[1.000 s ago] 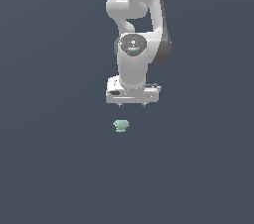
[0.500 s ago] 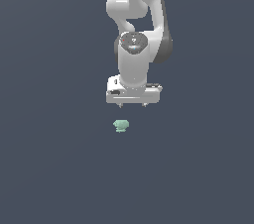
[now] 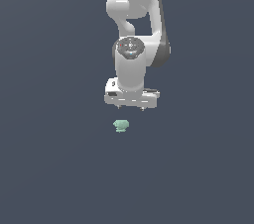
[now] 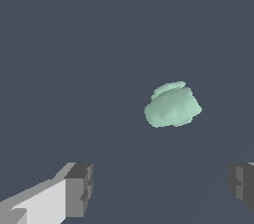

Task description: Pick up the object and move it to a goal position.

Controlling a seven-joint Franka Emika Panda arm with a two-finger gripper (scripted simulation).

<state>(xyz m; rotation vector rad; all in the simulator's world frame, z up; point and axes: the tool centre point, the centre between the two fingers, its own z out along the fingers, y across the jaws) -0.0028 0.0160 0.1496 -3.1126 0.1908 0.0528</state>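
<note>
The gripper [image 3: 131,107] hangs with jaws spread wide, apart from the object [image 3: 120,125], which sits just toward the exterior view's left. I'd guess that spread is there so it can drop around the little blob.

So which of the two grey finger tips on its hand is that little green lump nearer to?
In the wrist view, the green lump sits nearer the finger tip cut off at the picture's edge than the one on the white bar.

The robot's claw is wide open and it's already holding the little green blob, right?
Not quite. The claw is wide open, but it holds nothing. The little green blob sits apart from it on the floor, as the exterior view shows; in the wrist view the blob is clear of both fingers.
</note>
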